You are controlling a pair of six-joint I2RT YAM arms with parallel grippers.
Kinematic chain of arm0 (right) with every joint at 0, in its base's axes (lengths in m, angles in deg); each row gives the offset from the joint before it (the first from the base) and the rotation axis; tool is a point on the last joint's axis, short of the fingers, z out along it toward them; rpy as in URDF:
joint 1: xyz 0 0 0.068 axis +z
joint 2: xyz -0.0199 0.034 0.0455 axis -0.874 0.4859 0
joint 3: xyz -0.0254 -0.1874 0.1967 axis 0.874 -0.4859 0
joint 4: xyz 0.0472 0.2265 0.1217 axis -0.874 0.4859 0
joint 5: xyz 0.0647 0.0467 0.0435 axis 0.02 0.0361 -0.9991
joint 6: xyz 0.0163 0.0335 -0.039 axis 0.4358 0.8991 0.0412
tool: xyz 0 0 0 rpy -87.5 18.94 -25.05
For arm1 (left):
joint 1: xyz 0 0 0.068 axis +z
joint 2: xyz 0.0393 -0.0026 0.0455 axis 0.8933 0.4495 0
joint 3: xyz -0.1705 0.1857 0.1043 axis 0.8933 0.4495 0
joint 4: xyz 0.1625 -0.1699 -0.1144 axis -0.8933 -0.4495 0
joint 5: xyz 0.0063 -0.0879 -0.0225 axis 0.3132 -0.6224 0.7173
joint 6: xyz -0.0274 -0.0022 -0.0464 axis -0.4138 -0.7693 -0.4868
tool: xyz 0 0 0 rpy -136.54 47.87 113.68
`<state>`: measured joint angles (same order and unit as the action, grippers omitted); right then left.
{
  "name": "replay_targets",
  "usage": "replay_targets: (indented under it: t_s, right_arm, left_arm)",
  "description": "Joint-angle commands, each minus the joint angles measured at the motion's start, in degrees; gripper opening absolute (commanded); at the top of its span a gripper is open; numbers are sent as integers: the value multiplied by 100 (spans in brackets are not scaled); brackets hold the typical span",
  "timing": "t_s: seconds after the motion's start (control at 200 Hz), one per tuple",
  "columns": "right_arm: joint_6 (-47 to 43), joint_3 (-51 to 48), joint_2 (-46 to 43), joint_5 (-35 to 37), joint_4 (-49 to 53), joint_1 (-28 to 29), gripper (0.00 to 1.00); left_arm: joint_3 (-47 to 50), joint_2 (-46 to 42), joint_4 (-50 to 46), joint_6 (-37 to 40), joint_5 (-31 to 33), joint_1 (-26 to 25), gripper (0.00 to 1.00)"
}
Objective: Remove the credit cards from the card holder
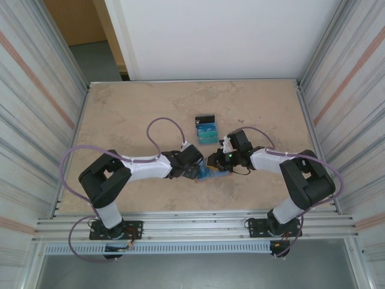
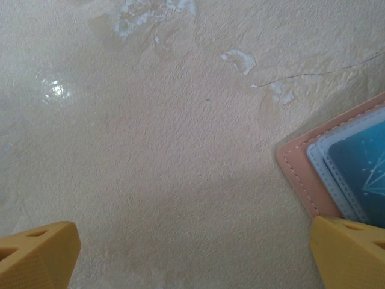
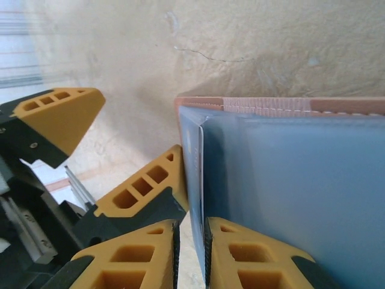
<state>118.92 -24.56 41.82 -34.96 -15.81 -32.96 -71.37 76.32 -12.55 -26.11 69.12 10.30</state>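
Watching the feeds, I saw the right gripper (image 3: pixel 191 233) part open around the edge of a blue card (image 3: pixel 191 168) in the card holder (image 3: pixel 271 105) at mid-table, while the left gripper (image 2: pixel 192 241) hung spread wide with the holder's corner just beside one of its fingers (image 2: pixel 349 253).

Bare beige tabletop (image 2: pixel 150 150) lies free between the wide-spread fingers of the left gripper (image 2: pixel 192 256); a corner of the salmon folding card holder (image 2: pixel 299 174) meets one finger. The right gripper (image 3: pixel 191 253), part open at a blue plastic card (image 3: pixel 192 162), crowds in just beside. Black and teal cards (image 1: pixel 205 129) lie beyond; corrugated metal walls (image 1: pixel 36 90) hem both sides.
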Motion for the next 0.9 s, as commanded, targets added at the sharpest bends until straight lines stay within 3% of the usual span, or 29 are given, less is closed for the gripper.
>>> replay_targets:
  t_s: [0.0,0.261,0.606,0.892]
  right_arm:
    - [94,-95,-78,-328,-364,-41,19]
    - [257,-205,289,-489,-829,-37,15]
    - [233,-154,500,-497,-889,-31,19]
    - [332,-220,582,-616,-1230,-78,15]
  left_arm:
    - [-5,222,-326,69,184,-5,99]
    - [-47,253,-335,88,165,-8,99]
    - [-97,269,-335,95,151,-27,99]
    - [-109,273,-412,52,201,-36,99]
